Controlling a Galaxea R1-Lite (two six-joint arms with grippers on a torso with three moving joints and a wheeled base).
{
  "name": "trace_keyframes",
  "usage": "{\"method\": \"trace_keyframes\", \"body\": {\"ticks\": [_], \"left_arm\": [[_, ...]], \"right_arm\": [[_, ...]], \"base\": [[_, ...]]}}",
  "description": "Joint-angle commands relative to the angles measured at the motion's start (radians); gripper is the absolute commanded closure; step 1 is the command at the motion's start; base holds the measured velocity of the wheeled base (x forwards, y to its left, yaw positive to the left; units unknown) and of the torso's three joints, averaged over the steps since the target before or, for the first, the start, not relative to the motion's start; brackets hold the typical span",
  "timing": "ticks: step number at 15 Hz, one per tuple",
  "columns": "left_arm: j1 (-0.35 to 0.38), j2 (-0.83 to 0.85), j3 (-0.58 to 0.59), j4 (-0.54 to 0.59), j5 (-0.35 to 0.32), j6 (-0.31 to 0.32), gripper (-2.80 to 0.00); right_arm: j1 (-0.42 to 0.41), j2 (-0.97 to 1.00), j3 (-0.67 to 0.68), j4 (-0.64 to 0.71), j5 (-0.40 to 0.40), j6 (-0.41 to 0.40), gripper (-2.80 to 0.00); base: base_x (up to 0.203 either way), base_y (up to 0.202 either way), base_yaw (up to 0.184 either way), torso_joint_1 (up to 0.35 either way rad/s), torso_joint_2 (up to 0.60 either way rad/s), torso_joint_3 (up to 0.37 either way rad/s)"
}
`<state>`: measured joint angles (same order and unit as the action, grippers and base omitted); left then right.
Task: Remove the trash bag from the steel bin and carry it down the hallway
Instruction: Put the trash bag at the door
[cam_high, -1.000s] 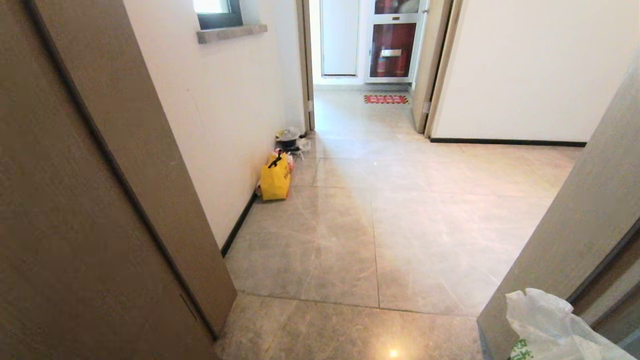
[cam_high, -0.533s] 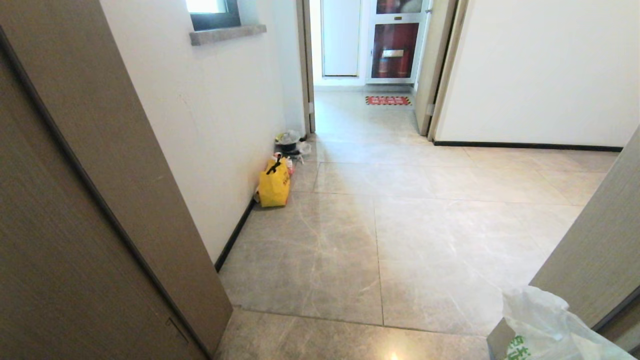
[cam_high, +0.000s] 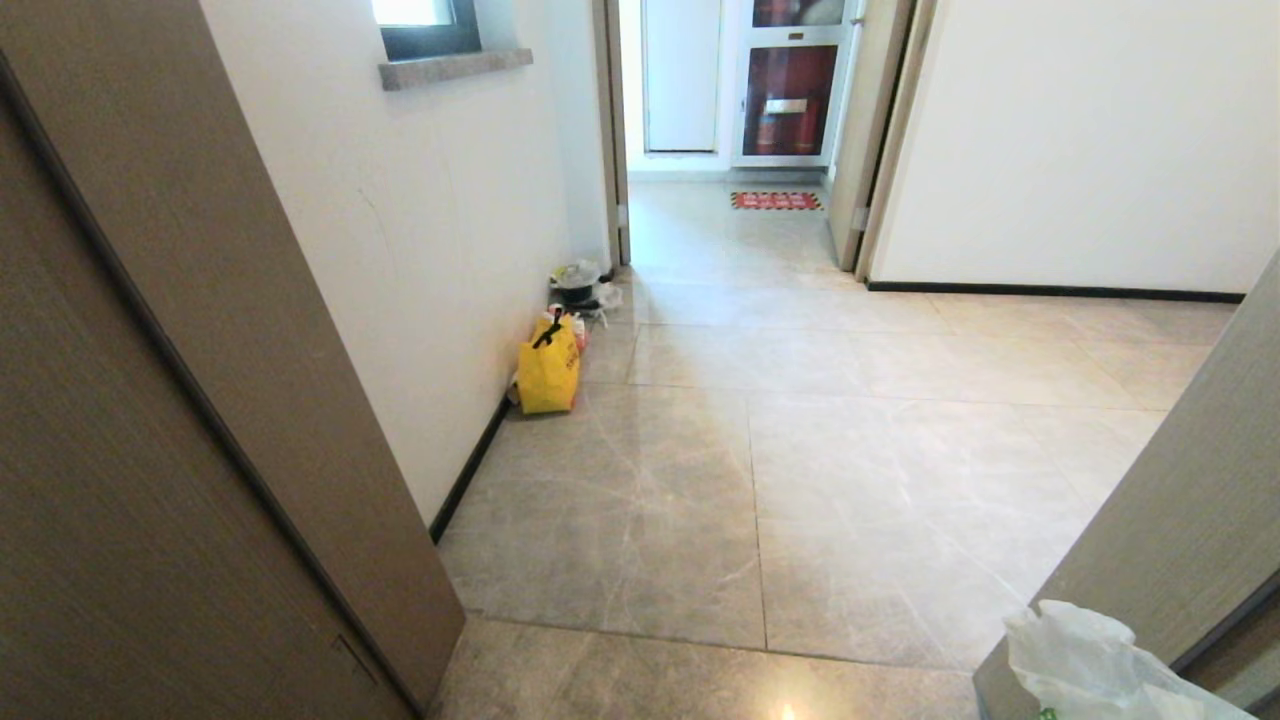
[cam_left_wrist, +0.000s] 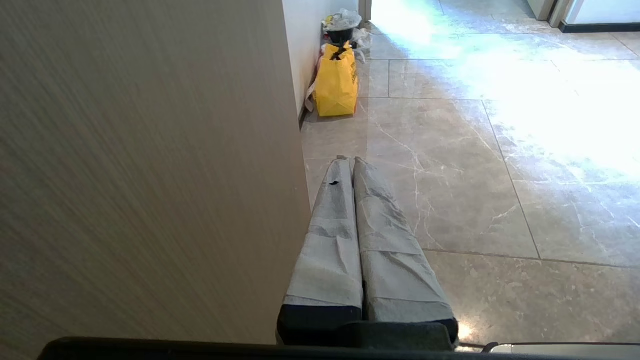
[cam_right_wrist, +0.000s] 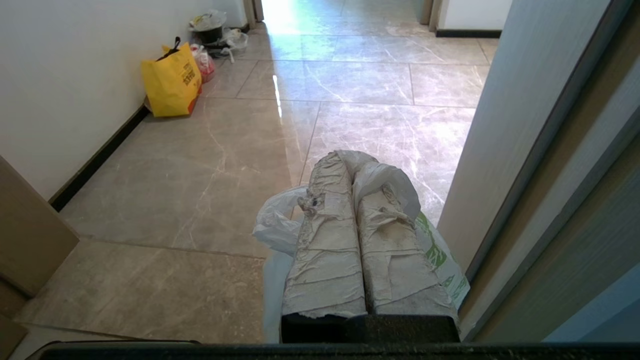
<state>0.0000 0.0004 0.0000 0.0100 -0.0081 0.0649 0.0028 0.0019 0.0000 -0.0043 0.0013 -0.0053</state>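
The trash bag, thin white plastic with green print, hangs from my right gripper. That gripper is shut on the bag's top, and plastic folds over one fingertip. In the head view only the bag's crumpled top shows, at the lower right corner beside a door frame. My left gripper is shut and empty, held just off a brown door panel. The hallway floor of glossy grey tiles stretches ahead. The steel bin is out of view.
I stand in a doorway between a brown door panel on the left and a frame on the right. A yellow bag and a dark bin with rubbish sit along the left wall. Another doorway lies far ahead.
The whole head view shifted a second ago as the camera moved, then held steady. The trash bag's top has sunk slightly lower in the corner. Both grippers stay shut.
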Motion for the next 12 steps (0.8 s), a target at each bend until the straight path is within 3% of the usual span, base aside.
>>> {"method": "trace_keyframes", "body": {"ticks": [1, 12], "left_arm": [[0.000, 0.000, 0.000, 0.001, -0.001, 0.004, 0.00], [0.000, 0.000, 0.000, -0.001, 0.003, -0.007, 0.00]], "right_arm": [[0.000, 0.000, 0.000, 0.000, 0.000, -0.001, 0.00], [0.000, 0.000, 0.000, 0.000, 0.000, -0.001, 0.00]], "base": [[0.000, 0.000, 0.000, 0.000, 0.00, 0.000], [0.000, 0.000, 0.000, 0.000, 0.00, 0.000]]}}
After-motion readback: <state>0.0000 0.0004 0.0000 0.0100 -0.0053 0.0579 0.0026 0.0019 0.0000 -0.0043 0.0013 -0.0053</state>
